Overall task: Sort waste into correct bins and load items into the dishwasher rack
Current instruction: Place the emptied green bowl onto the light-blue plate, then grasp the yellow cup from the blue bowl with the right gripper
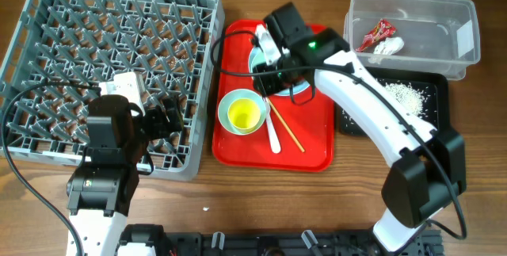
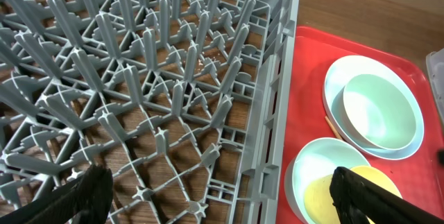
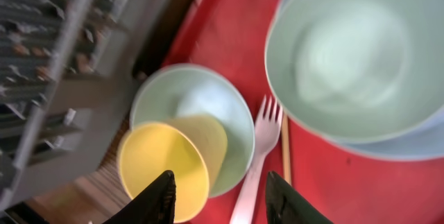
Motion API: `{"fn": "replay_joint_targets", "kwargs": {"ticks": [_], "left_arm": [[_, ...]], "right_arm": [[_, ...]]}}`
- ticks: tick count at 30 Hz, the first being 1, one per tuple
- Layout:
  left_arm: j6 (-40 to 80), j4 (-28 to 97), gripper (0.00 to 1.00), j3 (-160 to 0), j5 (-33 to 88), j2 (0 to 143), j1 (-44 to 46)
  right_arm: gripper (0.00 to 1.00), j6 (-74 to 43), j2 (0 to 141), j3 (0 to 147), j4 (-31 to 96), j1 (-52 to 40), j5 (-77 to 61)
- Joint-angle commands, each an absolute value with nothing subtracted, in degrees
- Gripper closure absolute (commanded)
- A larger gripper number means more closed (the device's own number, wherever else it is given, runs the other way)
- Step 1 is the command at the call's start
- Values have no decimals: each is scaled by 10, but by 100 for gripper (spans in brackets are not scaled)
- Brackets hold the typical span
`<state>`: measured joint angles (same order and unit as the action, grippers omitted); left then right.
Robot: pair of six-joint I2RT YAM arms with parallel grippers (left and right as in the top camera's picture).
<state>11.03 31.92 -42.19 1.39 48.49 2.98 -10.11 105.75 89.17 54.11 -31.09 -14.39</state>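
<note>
Right claw (image 3: 220, 179), half-open and empty, hovers near the small yellow cup (image 3: 159, 168) sitting in a pale mint-green bowl (image 3: 208, 99) on the red plastic tray (image 3: 225, 33), while the left claw (image 2: 218, 175) gapes wide, empty, over the edge of the grey plastic dishwasher rack (image 2: 139, 78).

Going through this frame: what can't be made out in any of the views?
- Plate and far bowl: overhead, mostly covered by the right arm.
- Chopsticks: overhead, too thin to tell one from two.
- Black tray: overhead, left end under the right arm.
- Rack: right wrist view, blurred, cut off at the left edge.
</note>
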Motion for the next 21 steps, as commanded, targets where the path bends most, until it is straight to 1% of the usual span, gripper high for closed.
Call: {"fn": "replay_joint_targets", "kwargs": {"ticks": [1, 4, 6, 12, 21], "left_arm": [[107, 318, 0, -432, 14, 486, 26], [107, 318, 0, -433, 14, 486, 26], [107, 318, 0, -433, 14, 486, 26], [107, 318, 0, -432, 14, 486, 26], [107, 318, 0, -433, 14, 486, 26]], "right_arm": [[57, -142, 1065, 839, 526, -314, -158], [57, -148, 1065, 809, 505, -314, -182], [57, -167, 1065, 809, 503, -314, -181], [57, -167, 1065, 809, 502, -314, -181], [57, -171, 1071, 809, 494, -342, -165]]}}
